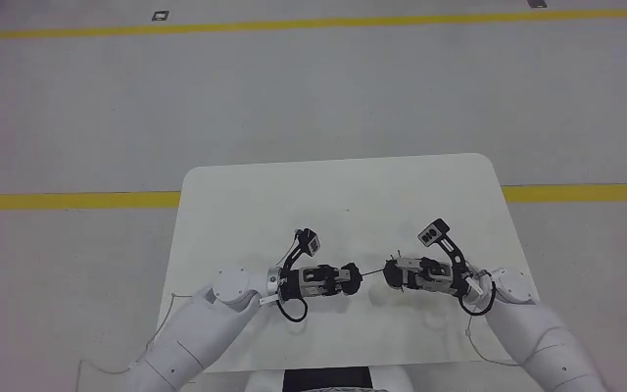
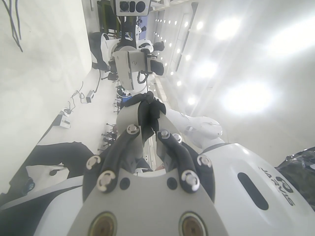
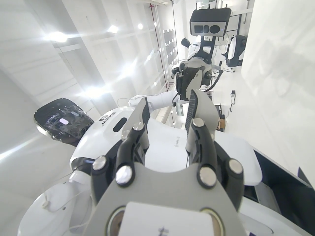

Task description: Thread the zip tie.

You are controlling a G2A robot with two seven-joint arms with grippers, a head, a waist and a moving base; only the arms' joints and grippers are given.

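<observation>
Over the near part of the table [image 1: 343,186], left gripper [image 1: 355,278] on the left and right gripper [image 1: 390,272] on the right, tip facing tip, just apart. Between the two, the zip tie [image 1: 374,272], one end pinched in the left fingers [image 2: 129,115], other end right by the right fingers [image 3: 198,105].

No legible txt, nos. or signs on table [image 1: 245,186] or floor [image 1: 294,98].

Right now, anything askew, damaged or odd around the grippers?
The black wrapping on the left gripper's fingertips is ragged and loose. The left gripper holds the zip tie above the table, its free end pointing at the open right gripper.
</observation>
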